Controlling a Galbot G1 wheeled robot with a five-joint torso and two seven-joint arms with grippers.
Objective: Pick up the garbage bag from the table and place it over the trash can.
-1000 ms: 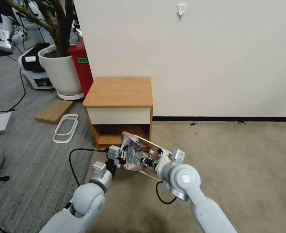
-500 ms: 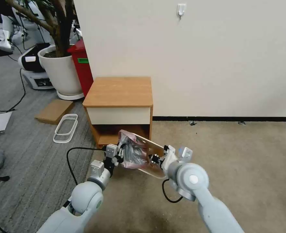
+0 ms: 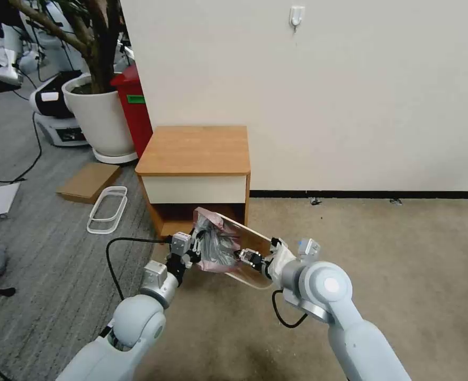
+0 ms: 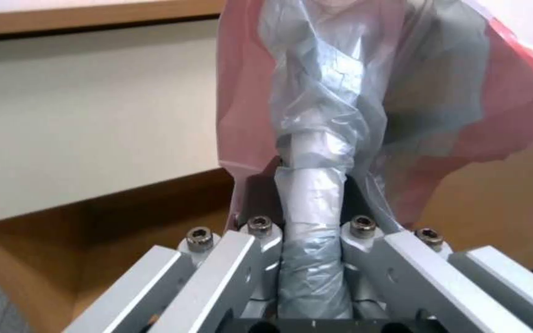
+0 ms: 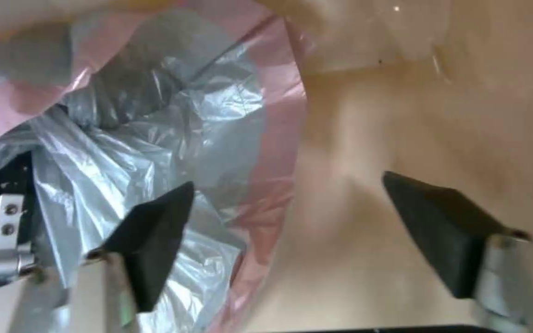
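From my head view, my left end effector (image 3: 192, 253) and right end effector (image 3: 251, 259) meet low in front of the desk (image 3: 196, 150), with the garbage bag (image 3: 216, 246) bunched at the tilted trash can (image 3: 255, 244).

In the left wrist view, my left end effector is clamped on a twisted rope of bag.

In the right wrist view, my right end effector is spread wide, holding nothing, 1 pad beside the pink hem. I judge the bag is mid-fitting; next I need that hem pinched and drawn across the rim.
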